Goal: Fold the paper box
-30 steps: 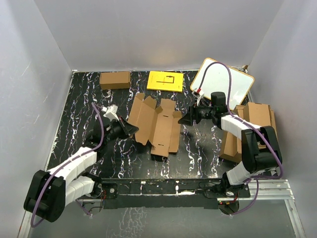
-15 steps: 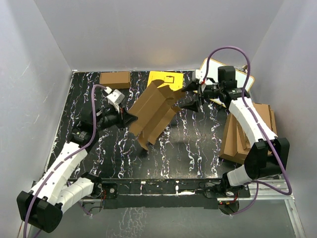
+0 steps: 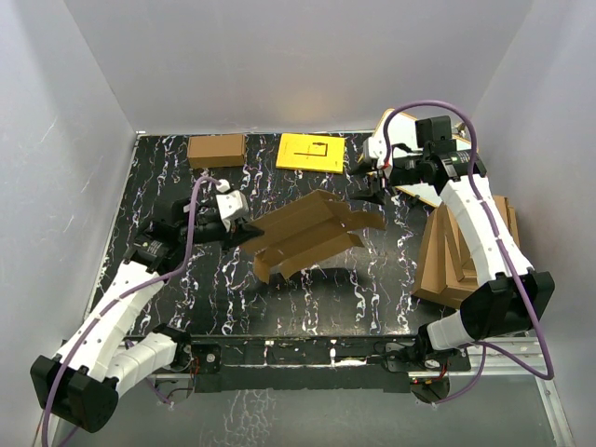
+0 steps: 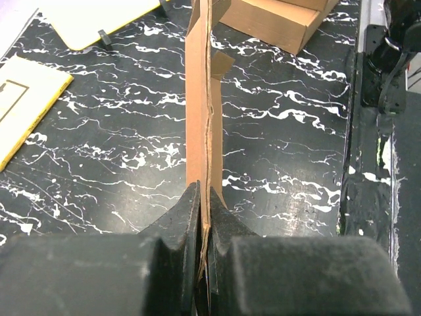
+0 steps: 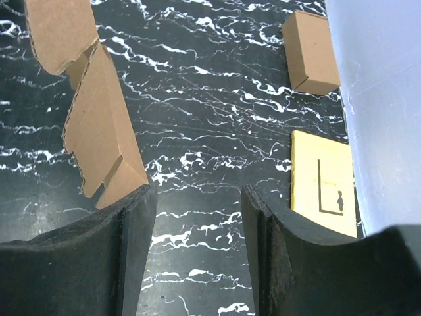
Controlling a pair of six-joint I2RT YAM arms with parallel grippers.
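Observation:
The paper box, a half-formed brown carton with loose flaps, hangs tilted above the table's middle. My left gripper is shut on its left edge. In the left wrist view that gripper pinches a thin cardboard panel that runs straight away from the jaws. My right gripper stands open just beyond the box's right flaps, holding nothing. In the right wrist view the box flaps lie left of the right gripper, beside its left finger, with only table between the jaws.
A smaller brown carton and a yellow sheet lie at the back of the black marbled table. A white board leans at the back right. A pile of larger cardboard boxes sits along the right edge.
My left gripper has lifted the box off the table and swung it to lie more level. My right gripper has come off the box's right edge and moved up toward the back right.

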